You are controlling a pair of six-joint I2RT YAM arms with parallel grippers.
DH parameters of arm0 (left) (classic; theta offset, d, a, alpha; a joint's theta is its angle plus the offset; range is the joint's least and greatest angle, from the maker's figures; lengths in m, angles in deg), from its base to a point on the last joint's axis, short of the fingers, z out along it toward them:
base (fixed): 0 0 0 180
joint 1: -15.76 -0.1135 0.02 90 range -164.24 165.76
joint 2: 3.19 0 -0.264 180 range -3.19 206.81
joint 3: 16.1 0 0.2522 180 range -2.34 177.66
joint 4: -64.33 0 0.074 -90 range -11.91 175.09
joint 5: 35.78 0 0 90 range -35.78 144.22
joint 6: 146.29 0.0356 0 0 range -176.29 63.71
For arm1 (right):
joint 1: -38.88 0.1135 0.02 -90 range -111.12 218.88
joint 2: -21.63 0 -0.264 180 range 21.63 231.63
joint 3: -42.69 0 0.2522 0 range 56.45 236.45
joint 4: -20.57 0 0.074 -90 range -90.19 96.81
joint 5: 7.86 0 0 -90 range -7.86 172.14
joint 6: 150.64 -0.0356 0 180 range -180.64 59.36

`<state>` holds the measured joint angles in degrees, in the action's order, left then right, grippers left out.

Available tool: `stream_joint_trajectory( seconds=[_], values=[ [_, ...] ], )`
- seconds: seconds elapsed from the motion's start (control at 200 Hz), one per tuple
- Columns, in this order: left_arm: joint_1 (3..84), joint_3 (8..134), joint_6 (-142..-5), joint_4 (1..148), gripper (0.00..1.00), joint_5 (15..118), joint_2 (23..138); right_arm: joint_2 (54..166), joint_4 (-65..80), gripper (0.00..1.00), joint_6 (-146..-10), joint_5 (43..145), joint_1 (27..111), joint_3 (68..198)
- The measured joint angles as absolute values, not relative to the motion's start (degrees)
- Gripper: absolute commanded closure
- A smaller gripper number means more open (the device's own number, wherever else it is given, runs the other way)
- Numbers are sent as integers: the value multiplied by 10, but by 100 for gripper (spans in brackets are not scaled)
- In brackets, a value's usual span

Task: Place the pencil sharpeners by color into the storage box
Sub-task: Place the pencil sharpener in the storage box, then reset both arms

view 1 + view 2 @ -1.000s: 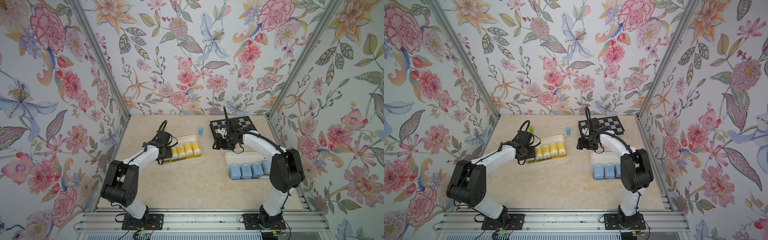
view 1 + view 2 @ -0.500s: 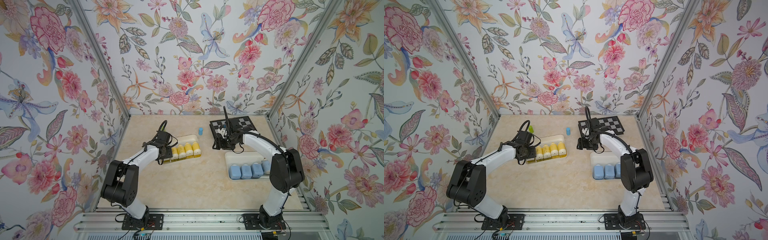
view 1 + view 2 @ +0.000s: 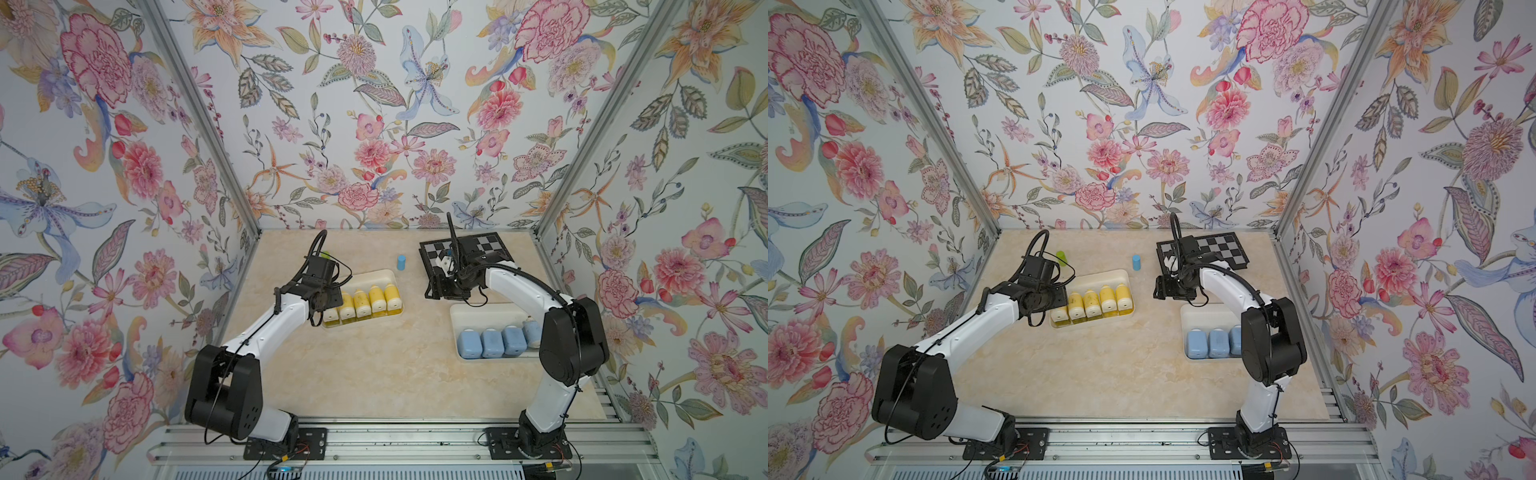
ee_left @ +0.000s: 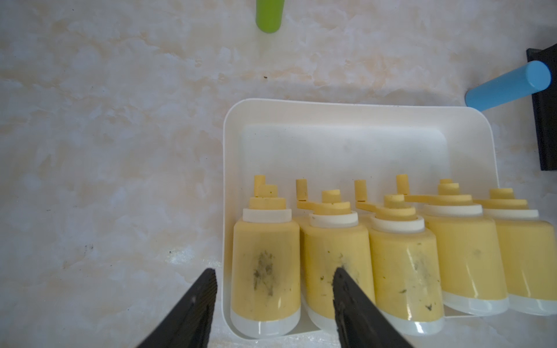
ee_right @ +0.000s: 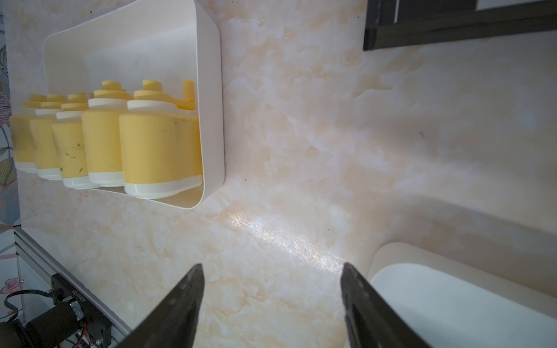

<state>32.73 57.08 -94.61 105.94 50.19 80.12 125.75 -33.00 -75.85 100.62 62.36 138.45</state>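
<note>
Several yellow pencil sharpeners [image 3: 361,302] [image 4: 401,256] lie side by side in a white storage box [image 3: 374,274] [image 4: 331,105] left of centre. My left gripper [image 4: 272,271] hangs open over the endmost yellow sharpener [image 4: 265,259]. One finger is outside the box wall, the other over the neighbouring sharpener, and neither touches the endmost one. Several pale-blue pencil sharpeners [image 3: 490,343] [image 3: 1208,343] fill a second white box [image 3: 469,309] on the right, partly hidden by the right arm. My right gripper [image 5: 272,266] [image 3: 432,291] is open and empty above bare table between the boxes.
A green upright cylinder [image 3: 326,253] [image 4: 269,15] stands behind the left wrist. A blue upright cylinder [image 3: 401,262] [image 4: 509,86] stands behind the yellow box. A black checkerboard [image 3: 478,249] [image 5: 452,27] lies at the back right. Flowered walls close in three sides.
My left jaws have spread wider around the endmost yellow sharpener, which stays in the box. My left gripper has risen; my right arm has hardly moved.
</note>
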Motion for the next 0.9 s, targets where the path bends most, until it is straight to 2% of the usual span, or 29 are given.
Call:
stream_joint_trajectory(
  seconds=[0.215, 0.24, 0.295, 0.53, 0.64, 0.901],
  values=[
    [327, 570, -941, 1058, 18, 483, 749, 1250, -330, 27, -758, 1006, 624, 1380],
    [327, 570, -941, 1057, 15, 480, 743, 1249, -330, 27, -758, 1006, 624, 1380],
    [327, 569, -933, 1054, 1, 476, 727, 1243, -330, 27, -758, 1006, 624, 1379],
    [327, 549, -915, 1024, 1, 456, 683, 1221, -330, 24, -758, 996, 623, 1376],
    [327, 535, -905, 1009, 1, 443, 677, 1217, -330, 0, -754, 994, 620, 1376],
    [327, 495, -862, 963, 1, 382, 638, 1202, -330, 0, -751, 974, 605, 1373]
  ],
)
